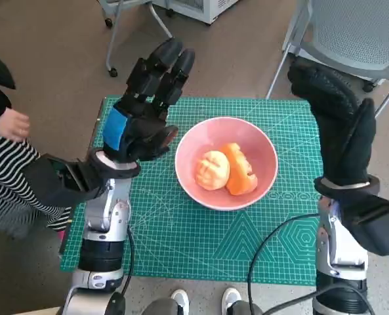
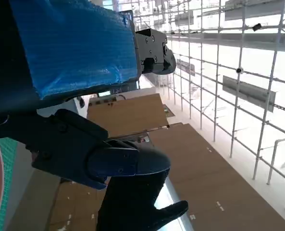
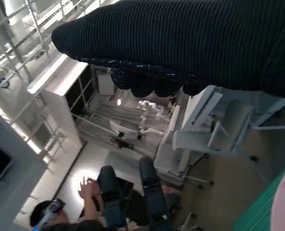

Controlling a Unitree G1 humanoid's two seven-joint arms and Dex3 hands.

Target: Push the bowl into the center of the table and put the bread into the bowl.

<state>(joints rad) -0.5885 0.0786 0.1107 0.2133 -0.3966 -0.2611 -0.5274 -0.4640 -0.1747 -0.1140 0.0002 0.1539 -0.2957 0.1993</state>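
Since the pink bowl (image 1: 225, 162) sits roughly mid-worktop on the green mat (image 1: 181, 236), the push step looks done. Two pieces of bread lie inside it: a pale round bun (image 1: 212, 170) and an orange piece (image 1: 239, 169) touching it on the right. So the placing step looks done too, judging from the head view alone.

Left robot hand (image 1: 147, 108) is raised above the mat's left part, just beside the bowl's rim but not touching it, fingers spread and pointing away from the robot, holding nothing. Right robot hand (image 1: 338, 121) is lifted over the worktop's right edge, well apart from the bowl, fingers extended, nothing in it. The right wrist view shows the glove (image 3: 190, 45) as a dark band and two black fingers at the bottom, with room background behind; a sliver of the bowl's rim shows at a corner.

No bread on the mat outside the bowl. What's left, likely: nothing but pulling both arms back. A person in a black sleeve (image 1: 7, 177) sits at the left edge.
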